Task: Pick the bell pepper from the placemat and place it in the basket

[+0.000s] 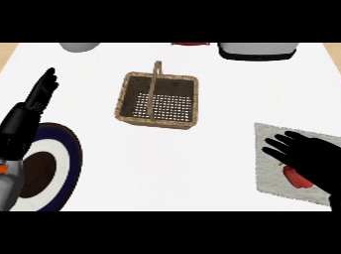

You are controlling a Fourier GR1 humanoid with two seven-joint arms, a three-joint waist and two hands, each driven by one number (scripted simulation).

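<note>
We saw the black right hand spread open, fingers straight, holding nothing, over the red bell pepper on the grey cloth placemat. The black left hand rested open at the left of the white tabletop. The brown wicker basket sat farther back, well apart.

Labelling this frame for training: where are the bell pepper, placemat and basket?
bell pepper (299, 180): head view, exposed red skin.
placemat (269, 177): head view, bare left strip.
basket (155, 122): head view, near woven rim.
</note>
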